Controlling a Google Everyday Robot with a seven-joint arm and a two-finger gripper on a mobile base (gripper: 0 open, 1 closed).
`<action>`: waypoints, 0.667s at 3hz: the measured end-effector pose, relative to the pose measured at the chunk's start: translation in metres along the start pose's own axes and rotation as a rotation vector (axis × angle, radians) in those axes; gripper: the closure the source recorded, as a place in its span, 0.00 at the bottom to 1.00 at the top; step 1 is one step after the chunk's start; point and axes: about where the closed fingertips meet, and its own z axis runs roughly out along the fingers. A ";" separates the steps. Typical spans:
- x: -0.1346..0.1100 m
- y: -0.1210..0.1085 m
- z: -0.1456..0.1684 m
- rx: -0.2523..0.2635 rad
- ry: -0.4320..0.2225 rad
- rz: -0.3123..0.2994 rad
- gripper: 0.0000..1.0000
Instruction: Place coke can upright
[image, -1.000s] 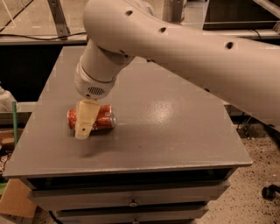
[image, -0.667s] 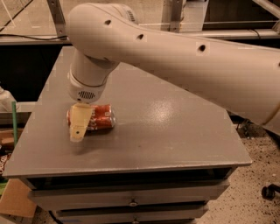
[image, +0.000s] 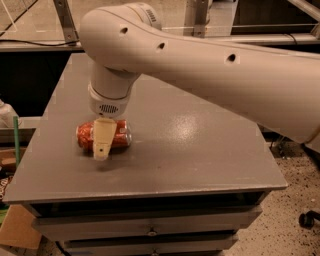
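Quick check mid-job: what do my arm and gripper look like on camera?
The arm is a thick, smooth, off-white tube with small dark round holes along its shell; no loose cables show. The wrist ends in a round collar with a small perforated grille. The gripper, cream-yellow and tapered, is at the coke can on the grey table.

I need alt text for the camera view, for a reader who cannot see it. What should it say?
A coke can lies on its side on a grey table, toward the picture's left, with the robot's claw down over its middle. The thick white arm reaches in from the picture's right, above the table.
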 end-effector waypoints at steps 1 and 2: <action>0.015 0.004 -0.002 -0.001 0.025 0.010 0.18; 0.017 0.013 0.003 -0.024 0.032 0.018 0.41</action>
